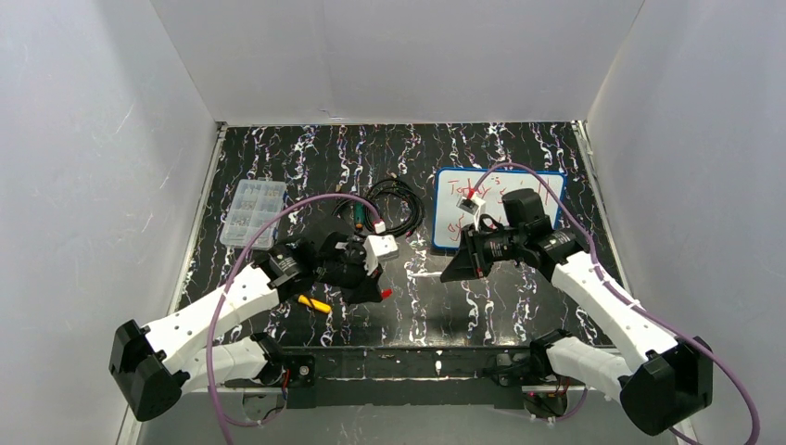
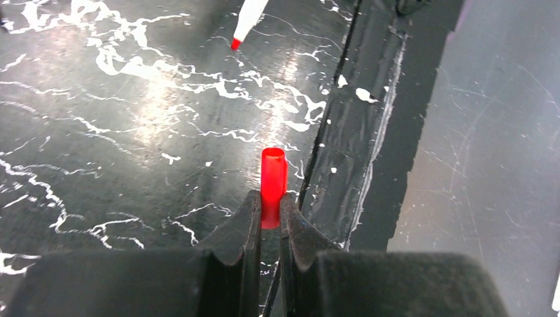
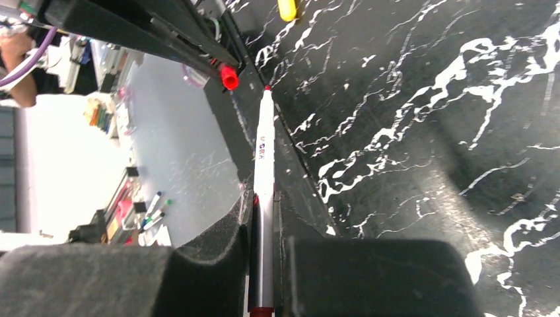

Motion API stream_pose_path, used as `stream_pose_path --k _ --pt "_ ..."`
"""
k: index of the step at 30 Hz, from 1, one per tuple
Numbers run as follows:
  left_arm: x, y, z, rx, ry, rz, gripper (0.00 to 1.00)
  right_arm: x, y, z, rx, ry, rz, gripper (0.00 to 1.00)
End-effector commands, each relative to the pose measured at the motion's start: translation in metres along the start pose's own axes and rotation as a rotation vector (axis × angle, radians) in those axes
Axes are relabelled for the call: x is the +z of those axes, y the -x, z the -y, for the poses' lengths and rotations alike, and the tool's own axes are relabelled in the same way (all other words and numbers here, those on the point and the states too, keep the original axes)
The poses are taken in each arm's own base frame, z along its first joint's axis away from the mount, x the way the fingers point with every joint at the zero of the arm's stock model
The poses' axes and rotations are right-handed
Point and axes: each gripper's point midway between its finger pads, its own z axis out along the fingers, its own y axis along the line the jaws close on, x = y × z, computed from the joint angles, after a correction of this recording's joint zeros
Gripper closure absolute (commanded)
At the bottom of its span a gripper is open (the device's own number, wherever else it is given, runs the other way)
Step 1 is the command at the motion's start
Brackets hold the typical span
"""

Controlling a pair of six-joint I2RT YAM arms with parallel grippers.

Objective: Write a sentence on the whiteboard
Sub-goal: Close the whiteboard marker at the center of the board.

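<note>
**Cap and marker both gripped**

My left gripper (image 2: 267,206) is pinched tight on the red cap (image 2: 273,175). My right gripper (image 3: 263,198) clamps the marker (image 3: 264,145), its bare tip near the cap but not touching. The whiteboard (image 1: 553,190) sits far right on the table (image 1: 306,158), with the red sentence (image 1: 462,188) partly hidden.

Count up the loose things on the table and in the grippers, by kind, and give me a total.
Whiteboard: 1
Marker: 1
Red marker cap: 1
Clear plastic box: 1
Cable coil: 1
Small yellow item: 1
Green-handled tool: 1
Total: 7
</note>
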Motion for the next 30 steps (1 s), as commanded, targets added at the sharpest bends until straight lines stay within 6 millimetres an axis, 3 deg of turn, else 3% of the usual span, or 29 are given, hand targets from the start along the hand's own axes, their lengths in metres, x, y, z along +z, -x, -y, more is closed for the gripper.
stream_pose_path --k 1,9,30 --pt "0.001 0.0 0.027 0.043 -0.181 0.01 1.0 -0.005 0.001 -0.034 -0.049 0.137 -0.053 0.99" --pt "-0.001 0.001 0.034 0.05 -0.214 0.024 1.0 0.004 -0.016 -0.039 -0.041 0.151 -0.133 0.99" --pt "0.001 0.002 0.045 0.04 -0.294 0.017 1.0 0.005 -0.019 -0.052 -0.065 0.212 -0.154 0.99"
